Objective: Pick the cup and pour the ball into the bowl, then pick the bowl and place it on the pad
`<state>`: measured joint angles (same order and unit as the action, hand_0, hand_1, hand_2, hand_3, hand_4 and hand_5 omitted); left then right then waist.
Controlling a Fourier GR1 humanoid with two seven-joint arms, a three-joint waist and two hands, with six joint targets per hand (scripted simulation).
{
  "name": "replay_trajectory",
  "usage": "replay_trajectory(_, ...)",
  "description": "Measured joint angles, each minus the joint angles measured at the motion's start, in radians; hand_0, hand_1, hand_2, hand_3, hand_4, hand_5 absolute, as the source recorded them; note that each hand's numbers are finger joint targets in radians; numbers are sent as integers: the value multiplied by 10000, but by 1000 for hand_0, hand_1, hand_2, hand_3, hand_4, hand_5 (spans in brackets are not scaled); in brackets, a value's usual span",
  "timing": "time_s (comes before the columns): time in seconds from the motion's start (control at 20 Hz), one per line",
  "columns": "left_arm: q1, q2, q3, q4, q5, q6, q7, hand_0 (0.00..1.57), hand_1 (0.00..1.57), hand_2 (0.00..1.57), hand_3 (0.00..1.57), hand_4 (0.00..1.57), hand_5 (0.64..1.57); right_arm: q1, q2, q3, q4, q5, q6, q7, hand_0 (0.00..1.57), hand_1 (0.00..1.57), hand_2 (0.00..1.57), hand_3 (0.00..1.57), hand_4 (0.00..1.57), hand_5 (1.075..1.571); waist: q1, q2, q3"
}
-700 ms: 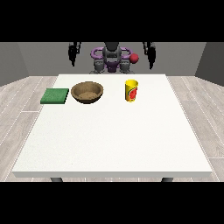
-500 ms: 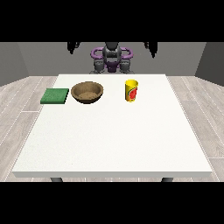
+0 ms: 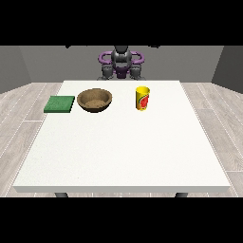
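A yellow cup (image 3: 142, 98) with a red mark on its side stands upright on the white table (image 3: 123, 152), at the far middle right. No ball shows; the inside of the cup is hidden. A brown wooden bowl (image 3: 95, 100) sits to the cup's left, a cup's width or more apart. A flat green pad (image 3: 60, 104) lies left of the bowl. The robot's arms are raised. Of the hand at the view's left (image 3: 71, 46) and the hand at the view's right (image 3: 154, 46), only dark slivers show at the scene's top edge, far above all objects.
The robot's torso (image 3: 121, 64) stands behind the table's far edge. The three objects line up along the far part of the table. Grey plank floor surrounds the table.
Both hands have risen from beside the robot's shoulders to the top edge. A small red thing near the robot's chest in the earliest frame no longer shows.
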<state>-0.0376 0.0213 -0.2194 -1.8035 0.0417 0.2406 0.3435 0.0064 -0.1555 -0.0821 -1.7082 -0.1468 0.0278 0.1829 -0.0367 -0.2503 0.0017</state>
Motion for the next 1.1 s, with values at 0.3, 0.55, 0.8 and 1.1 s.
replay_trajectory(0.3,-202,-156,-172,-648,-257,296,-171,0,0,0,0,0,1523,80,92,-378,-427,-302,128,-333,0,0,0,0,419,1562,90,1099,-12)
replay_trajectory(0.55,-901,24,499,41,-264,-16,-1472,0,0,0,0,0,1505,-459,-53,-704,-133,-455,394,-1005,0,0,0,0,301,1569,-27,2341,-14)
replay_trajectory(0.8,-1964,261,1337,1278,-269,-253,-2792,0,0,0,0,0,1480,-1154,-105,-751,61,-321,458,-1574,0,0,0,0,216,1570,-240,3468,-16)
replay_trajectory(1.1,-2794,557,2195,2920,-171,-589,-4311,0,0,0,0,0,1467,-1694,-291,-1053,839,-315,704,-2417,0,0,0,0,168,1571,-323,4240,-19)
